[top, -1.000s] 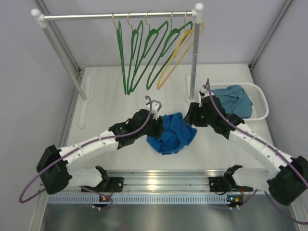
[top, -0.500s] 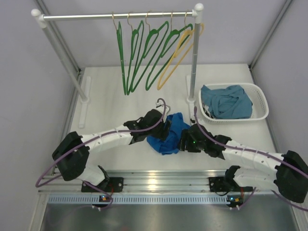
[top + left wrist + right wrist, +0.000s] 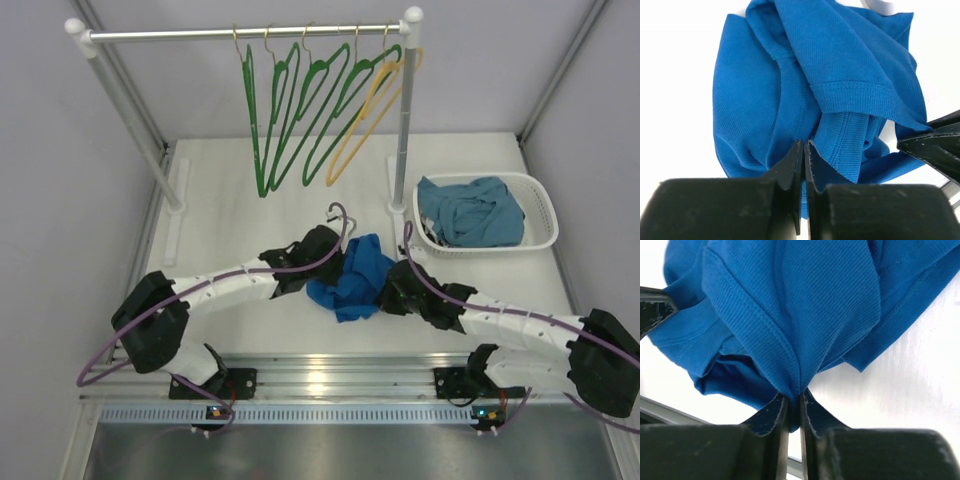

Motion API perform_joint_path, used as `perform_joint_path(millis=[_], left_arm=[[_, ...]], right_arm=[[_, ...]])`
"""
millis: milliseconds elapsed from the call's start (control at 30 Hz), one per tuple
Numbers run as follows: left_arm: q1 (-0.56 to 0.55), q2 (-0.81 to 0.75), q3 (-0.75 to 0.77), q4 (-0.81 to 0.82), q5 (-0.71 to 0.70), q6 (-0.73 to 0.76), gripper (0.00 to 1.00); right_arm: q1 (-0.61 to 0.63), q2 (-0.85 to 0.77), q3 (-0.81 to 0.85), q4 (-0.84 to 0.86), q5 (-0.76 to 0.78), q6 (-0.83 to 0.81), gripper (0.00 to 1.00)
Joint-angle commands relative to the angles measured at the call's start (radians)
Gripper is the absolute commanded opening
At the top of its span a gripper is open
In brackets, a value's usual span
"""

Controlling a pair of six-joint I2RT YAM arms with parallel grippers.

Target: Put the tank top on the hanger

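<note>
The right arm is gripping the crumpled tank top (image 3: 350,278) on the table (image 3: 230,200). The left gripper (image 3: 803,145) is closed above it and the right gripper (image 3: 794,397) is clamping a fold. Once both grip it, lifting evenly and pulling apart should open a strap. Green hangers (image 3: 300,110) are hanging well beyond, beside a yellow hanger (image 3: 375,115). A basket (image 3: 545,215) is flanking the path.
</note>
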Motion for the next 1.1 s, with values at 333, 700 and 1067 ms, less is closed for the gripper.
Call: perform_joint_path(millis=[333, 700, 1067], left_arm=[[0.002, -0.053, 0.066, -0.015, 0.05, 0.008, 0.0], [0.0, -0.22, 0.09, -0.121, 0.074, -0.017, 0.0], [0.0, -0.427, 0.173, -0.211, -0.031, -0.046, 0.0]], right_arm=[[0.023, -0.226, 0.01, -0.175, 0.113, -0.002, 0.0], [0.025, -0.293, 0.177, -0.382, 0.191, -0.061, 0.0], [0.025, -0.214, 0.6, -0.614, 0.28, -0.271, 0.0]])
